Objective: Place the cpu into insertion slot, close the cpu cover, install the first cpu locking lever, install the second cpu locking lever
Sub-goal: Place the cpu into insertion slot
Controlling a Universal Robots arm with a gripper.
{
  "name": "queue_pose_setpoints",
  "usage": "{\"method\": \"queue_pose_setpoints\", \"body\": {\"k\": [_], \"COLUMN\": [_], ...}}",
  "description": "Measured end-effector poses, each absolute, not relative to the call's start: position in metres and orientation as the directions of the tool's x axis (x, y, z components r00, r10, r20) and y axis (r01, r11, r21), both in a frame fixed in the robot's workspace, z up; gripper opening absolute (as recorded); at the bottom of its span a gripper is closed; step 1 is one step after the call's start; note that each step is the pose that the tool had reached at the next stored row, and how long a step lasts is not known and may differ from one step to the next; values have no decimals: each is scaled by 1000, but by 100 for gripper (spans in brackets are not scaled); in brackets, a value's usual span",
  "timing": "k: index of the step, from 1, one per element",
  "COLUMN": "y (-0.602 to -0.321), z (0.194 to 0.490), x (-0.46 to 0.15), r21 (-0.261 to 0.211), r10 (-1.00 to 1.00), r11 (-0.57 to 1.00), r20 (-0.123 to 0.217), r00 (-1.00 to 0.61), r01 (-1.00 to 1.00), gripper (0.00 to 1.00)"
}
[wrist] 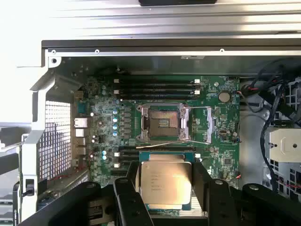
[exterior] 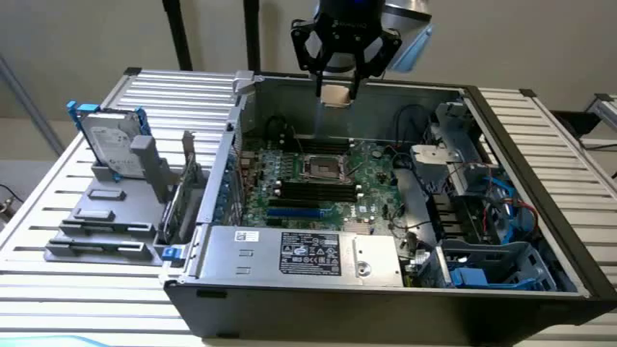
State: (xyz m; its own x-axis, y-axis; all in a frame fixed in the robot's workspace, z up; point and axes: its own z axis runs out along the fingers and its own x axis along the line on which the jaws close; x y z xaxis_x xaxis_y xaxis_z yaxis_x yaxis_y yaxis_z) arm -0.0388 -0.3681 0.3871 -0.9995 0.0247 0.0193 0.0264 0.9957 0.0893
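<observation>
The cpu [wrist: 165, 182], a small flat square chip with a pale beige-silver face, is grasped between the jaws of the black gripper [exterior: 339, 88], hanging above the green motherboard [exterior: 371, 170], well apart from the silver-rimmed, dark-centred square insertion slot [wrist: 162, 123]

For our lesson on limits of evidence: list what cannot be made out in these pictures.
1. Exterior view: the top edge cuts off most of the arm above the gripper.
2. Wrist view: the gripper's fingers hide the side edges of the cpu.
3. Both views: the contacts of the insertion slot are too small to tell.
</observation>
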Motion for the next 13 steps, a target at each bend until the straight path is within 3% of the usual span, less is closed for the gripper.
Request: {"method": "queue_pose_setpoints", "body": {"k": [13], "y": [-367], "z": [387], "x": [-39], "r21": [89], "r10": [25], "r11": [996], "r20": [19], "r00": [-1000], "r01": [26], "gripper": [55]}}
